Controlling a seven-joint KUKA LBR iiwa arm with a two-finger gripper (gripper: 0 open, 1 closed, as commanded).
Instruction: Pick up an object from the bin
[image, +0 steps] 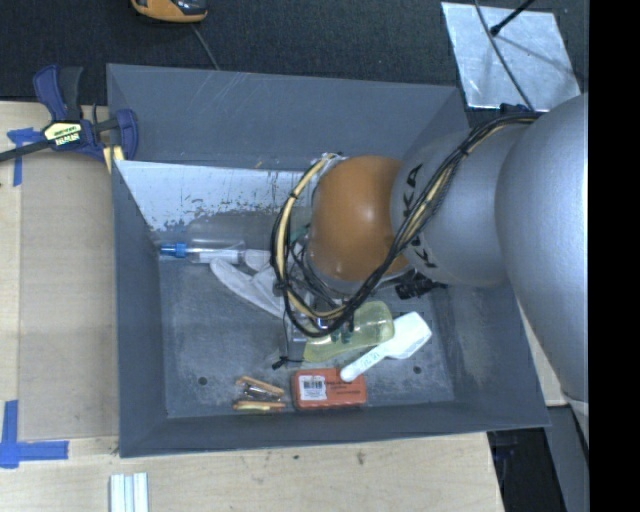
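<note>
The grey metal bin (140, 330) takes in the silver arm (520, 190) from the view's right. The arm's orange wrist cover (350, 215) and looped cables hang over the bin's middle and hide the jaws beneath them. Whether the jaws are spread or pressed together, or pinch anything, I cannot tell. Up and to the view's left of the jaws lies a crumpled white sheet (245, 282), one edge running under the cables. Just beside the jaws, on the arm's side, lies a pale yellow-green translucent block (362, 328), the nearest thing to them. A white scoop (395, 343) rests against its far edge. Farther beyond the sheet, near the back wall, lies a clear tube with a blue cap (212, 245). Toward the front wall from the jaws sits a small red box with a barcode label (328, 388), and left of it a few brass pieces (258, 393).
</note>
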